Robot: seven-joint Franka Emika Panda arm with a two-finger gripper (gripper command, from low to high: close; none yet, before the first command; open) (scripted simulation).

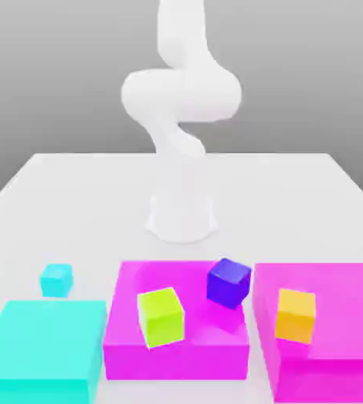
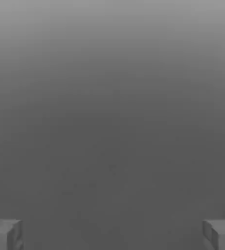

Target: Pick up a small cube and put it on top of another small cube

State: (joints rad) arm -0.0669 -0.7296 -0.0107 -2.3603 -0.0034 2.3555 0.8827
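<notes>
Exterior view: nearest lies the cyan block [image 1: 43, 347]; just behind it the small cube [image 1: 56, 279] is seen resting untouched on the table [image 1: 82, 205]. Nothing is lifted yet. The gripper [image 2: 112, 234] is held spread wide, empty.

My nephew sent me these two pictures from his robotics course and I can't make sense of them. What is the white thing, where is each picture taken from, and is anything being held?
Both are computer-drawn, not photographs. The white shape is a robot arm standing on a white table, seen by a camera off the arm. The other picture comes from a camera on the arm's hand: the two grey tips at its edges belong to the pincer, wide apart, with nothing between them, only plain grey beyond.

On the table lie a tiny cyan cube, a big flat cyan block and two flat magenta blocks. A green cube and a blue cube are on the middle block, an orange cube on the other.
</notes>
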